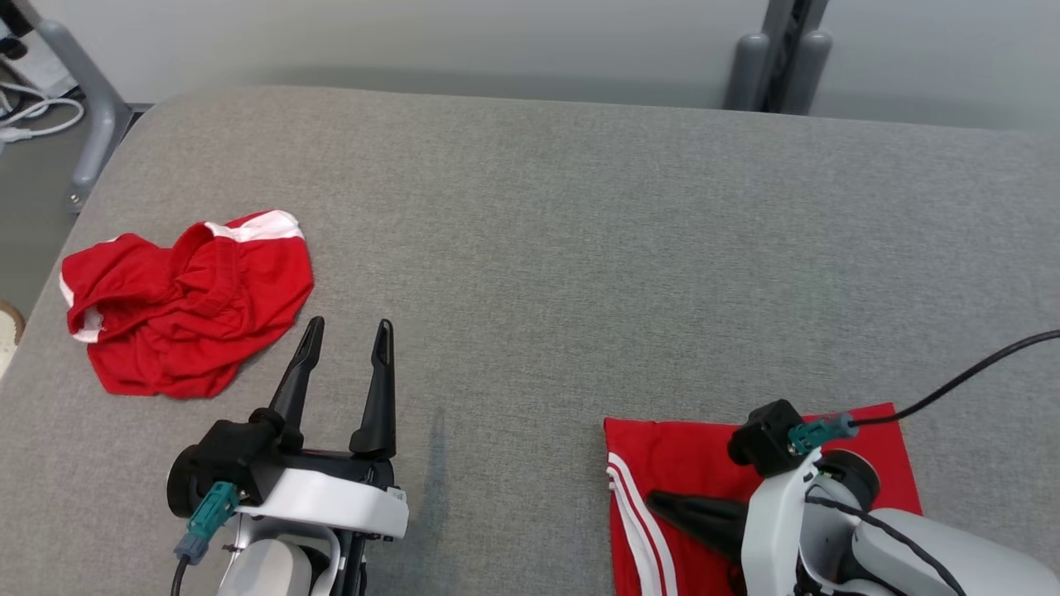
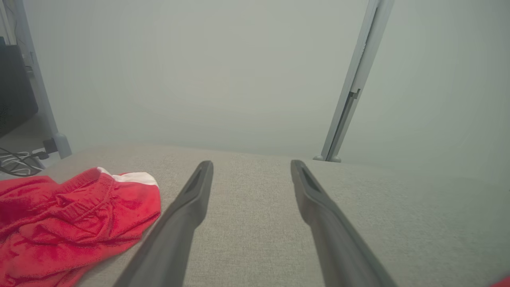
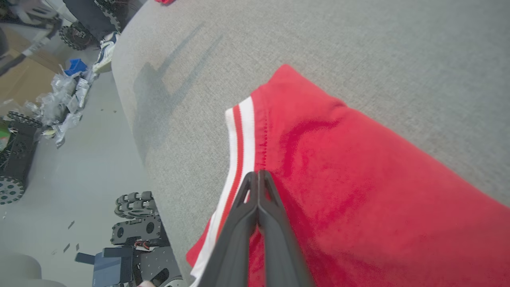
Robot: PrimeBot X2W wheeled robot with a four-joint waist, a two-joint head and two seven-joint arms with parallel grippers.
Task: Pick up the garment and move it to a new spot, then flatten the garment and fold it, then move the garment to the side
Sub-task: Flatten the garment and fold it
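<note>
Red folded garment (image 1: pixel 687 463), white-striped: flat at the front edge of the surface (image 1: pixel 538 248), right side, apparently done and set aside; your right gripper (image 3: pixel 258 175) lies over it, fingers pressed together. Crumpled red garment (image 1: pixel 186 306): left edge, beside your left gripper (image 1: pixel 348 331), fingers spread, ready.

We take this for a robotics lab or workshop: beside the grey fabric counter (image 1: pixel 580 248) we see wheeled robot chassis (image 3: pixel 135 227) on the floor (image 3: pixel 79 167), bagged parts (image 3: pixel 63 99), cardboard (image 3: pixel 20 83), loose cables (image 1: pixel 33 116) and metal frame posts (image 1: pixel 95 108), with plain grey partitions (image 2: pixel 199 79) behind.
</note>
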